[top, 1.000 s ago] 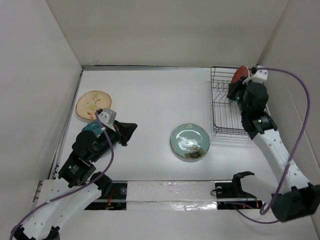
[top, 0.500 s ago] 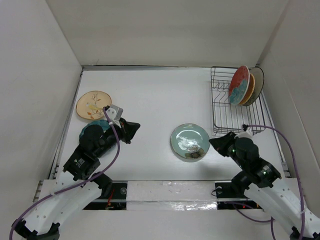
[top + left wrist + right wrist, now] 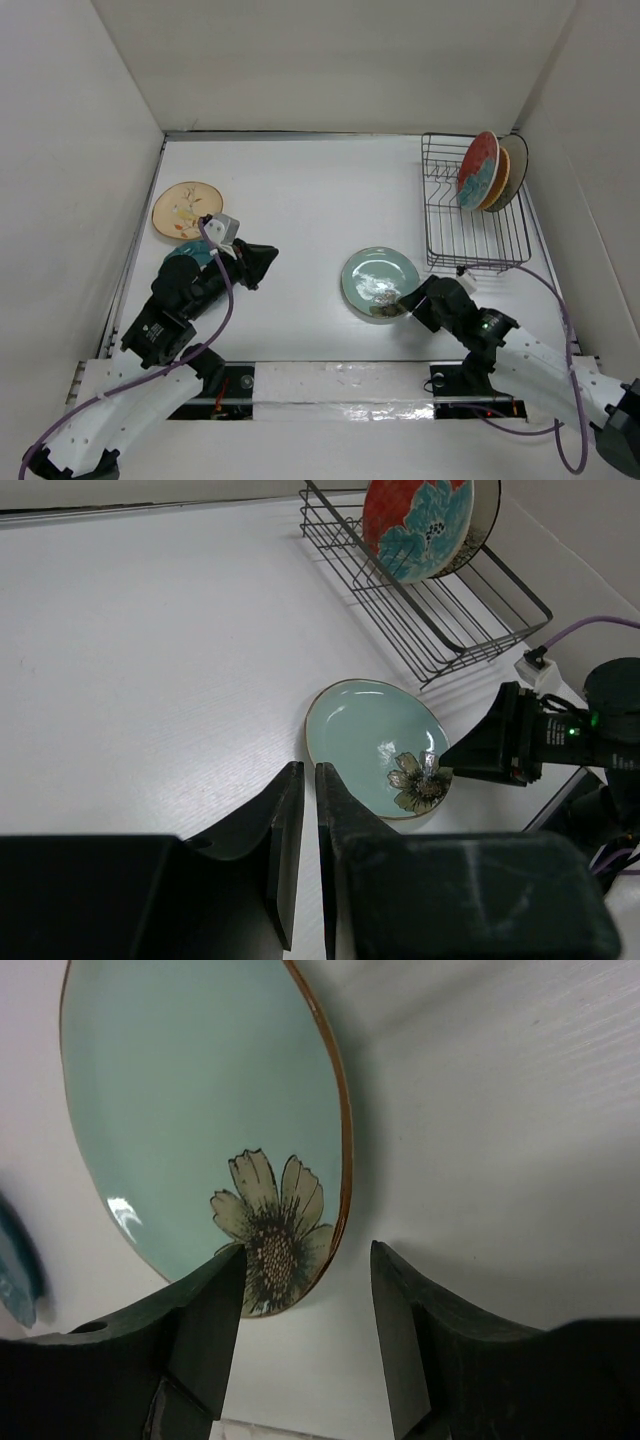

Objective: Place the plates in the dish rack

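Lab: white-walled robot table (image 3: 300,200)

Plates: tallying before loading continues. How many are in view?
6. Three stand in the dish rack: red floral, orange, dark-rimmed. On the table: tan plate at left, pale green plate in the middle, teal plate mostly hidden under the left arm.

One camera sits high up, behind both pairs of jaws, and looks down on the whole worktop (image 3: 300,190). The left wrist camera looks out past its own jaws, from far off, at the green plate (image 3: 360,725) ahead and the dish rack (image 3: 440,630) beyond it. The right wrist camera is very close, with that plate just ahead of its jaws. All three views share the plate.
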